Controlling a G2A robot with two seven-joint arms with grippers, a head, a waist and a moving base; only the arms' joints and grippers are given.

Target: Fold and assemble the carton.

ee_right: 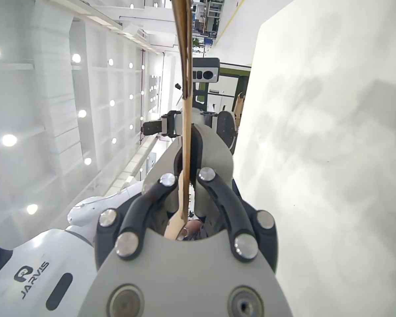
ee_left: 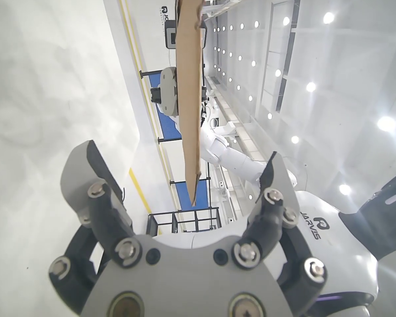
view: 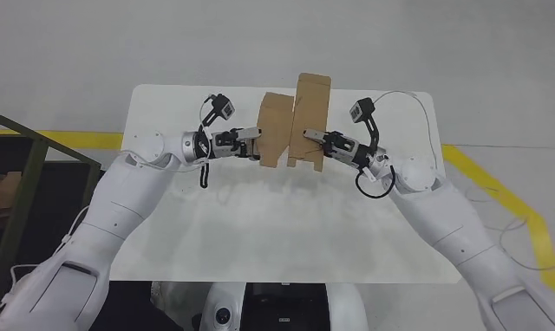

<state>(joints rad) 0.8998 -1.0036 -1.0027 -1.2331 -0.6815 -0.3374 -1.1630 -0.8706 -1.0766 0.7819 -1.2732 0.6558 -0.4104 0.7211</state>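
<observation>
A flat brown cardboard carton (view: pixel 295 121) is held up above the middle of the white table (view: pixel 173 236). My right gripper (view: pixel 310 137) is shut on its right side; in the right wrist view the carton (ee_right: pixel 183 67) runs edge-on between the closed fingers (ee_right: pixel 201 153). My left gripper (view: pixel 257 137) sits at the carton's left side, open. In the left wrist view its two fingers (ee_left: pixel 95 166) are spread wide and the carton's edge (ee_left: pixel 189 100) hangs between them, touching neither.
The table's near half lies bare in front of both arms. A yellow floor line (view: pixel 78 139) shows on either side of the table. A dark green frame (view: pixel 26 158) stands off the table's left side.
</observation>
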